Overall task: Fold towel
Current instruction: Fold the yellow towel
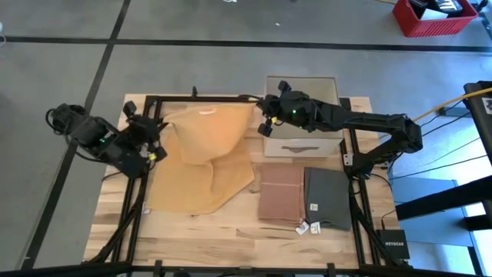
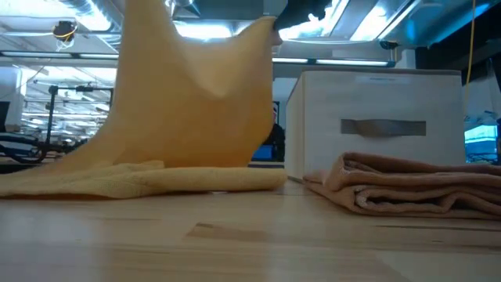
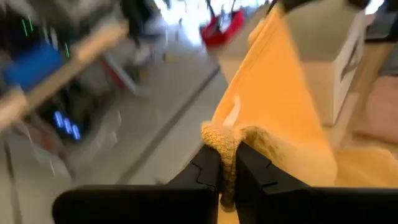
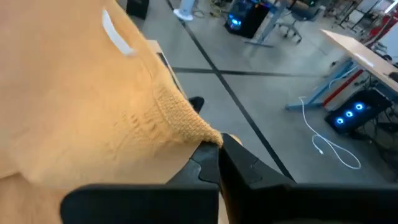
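We hold the yellow towel [image 1: 204,146] up over the table's [image 1: 231,231] back-left part, left gripper [image 1: 156,154] and right gripper [image 1: 265,117] each pinched on a corner. It looks soft, light and floppy, so corners seem the best hold

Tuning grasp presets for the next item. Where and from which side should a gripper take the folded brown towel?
Take the folded brown towel at a corner of its near edge, by the white tags, coming from above. It lies flat in stacked layers, so only an edge gives the fingers purchase. The white box crowds its far edge and the grey towel one side.
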Controlling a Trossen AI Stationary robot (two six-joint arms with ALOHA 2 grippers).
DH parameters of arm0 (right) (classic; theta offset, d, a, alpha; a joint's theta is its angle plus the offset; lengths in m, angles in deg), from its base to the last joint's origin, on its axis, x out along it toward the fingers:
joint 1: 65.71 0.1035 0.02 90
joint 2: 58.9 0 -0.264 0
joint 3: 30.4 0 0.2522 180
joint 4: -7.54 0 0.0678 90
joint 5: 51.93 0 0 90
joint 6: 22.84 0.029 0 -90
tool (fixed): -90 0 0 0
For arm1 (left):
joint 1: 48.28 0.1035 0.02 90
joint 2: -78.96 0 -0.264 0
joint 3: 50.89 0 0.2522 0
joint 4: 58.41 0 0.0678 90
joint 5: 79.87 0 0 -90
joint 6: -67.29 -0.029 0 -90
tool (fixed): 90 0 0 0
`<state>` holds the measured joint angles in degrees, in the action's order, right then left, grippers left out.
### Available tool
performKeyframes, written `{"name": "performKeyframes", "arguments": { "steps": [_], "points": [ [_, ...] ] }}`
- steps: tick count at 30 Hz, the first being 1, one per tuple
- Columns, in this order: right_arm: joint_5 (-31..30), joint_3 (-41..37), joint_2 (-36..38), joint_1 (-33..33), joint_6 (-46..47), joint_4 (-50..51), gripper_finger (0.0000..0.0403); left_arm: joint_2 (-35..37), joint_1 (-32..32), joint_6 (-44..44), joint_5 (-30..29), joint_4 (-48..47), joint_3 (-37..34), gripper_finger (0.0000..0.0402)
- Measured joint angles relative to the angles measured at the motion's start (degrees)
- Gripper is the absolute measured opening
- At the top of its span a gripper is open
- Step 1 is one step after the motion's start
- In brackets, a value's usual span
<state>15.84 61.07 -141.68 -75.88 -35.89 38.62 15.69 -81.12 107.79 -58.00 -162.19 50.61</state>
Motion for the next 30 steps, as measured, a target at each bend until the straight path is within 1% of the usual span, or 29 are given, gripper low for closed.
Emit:
{"name": "performKeyframes", "arguments": {
  "steps": [2, 4, 5, 7, 10, 14, 18, 20, 22, 24, 25, 28, 30],
  "points": [
    [0.8, -2.4, 0.0, 0.0, 0.0, -2.8, 0.0003, 1.0, 2.2, 4.1, 4.1, 0.0, -3.1, 0.0015],
    [2.7, -4.3, 0.0, 0.0, 0.7, -5.3, 0.0003, 1.7, 4.5, 6.1, 7.2, 0.0, -6.1, 0.0015],
    [3.7, -5.2, -0.1, 0.0, 1.1, -6.8, 0.0003, 2.1, 5.5, 7.1, 8.3, 0.1, -7.4, 0.0015],
    [4.3, -6.2, -0.7, 0.0, 1.6, -10.0, 0.0003, 2.8, 7.7, 8.5, 8.5, 0.0, -10.0, 0.0015],
    [3.6, -6.9, -2.8, -0.2, 1.1, -13.9, 0.0003, 3.0, 11.8, 9.5, 5.8, 0.0, -13.1, 0.0015],
    [1.7, -6.5, -6.4, -1.9, 0.5, -19.5, 0.0003, 3.0, 17.7, 10.2, -0.9, 0.0, -16.4, 0.0015],
    [-4.3, -6.2, -10.4, -4.5, -0.9, -26.6, 0.0003, 2.9, 23.4, 10.6, -6.7, 1.5, -18.8, 0.0015],
    [-6.5, -6.2, -12.2, -6.1, -0.9, -30.9, 0.0003, 2.9, 26.3, 9.6, -8.4, 2.4, -19.8, 0.0015],
    [-7.0, -6.1, -13.7, -7.5, -0.9, -34.3, 0.0005, 2.9, 29.0, 7.4, -9.0, 3.9, -20.8, 0.0015],
    [-6.6, -5.8, -14.8, -8.6, -0.5, -34.1, 0.0020, 2.9, 31.6, 5.1, -8.4, 4.7, -21.3, 0.0021],
    [-6.0, -5.2, -15.3, -9.1, 0.2, -32.6, 0.0033, 2.9, 33.0, 3.8, -6.9, 5.3, -21.4, 0.0027],
    [-4.7, -3.0, -16.1, -9.8, 3.8, -25.7, 0.0089, 2.9, 37.1, -1.4, -0.5, 6.2, -21.5, 0.0065],
    [-4.7, -1.5, -16.2, -9.7, 4.1, -21.7, 0.0132, 2.9, 39.0, -4.9, 4.5, 7.2, -21.5, 0.0095]
  ]
}}
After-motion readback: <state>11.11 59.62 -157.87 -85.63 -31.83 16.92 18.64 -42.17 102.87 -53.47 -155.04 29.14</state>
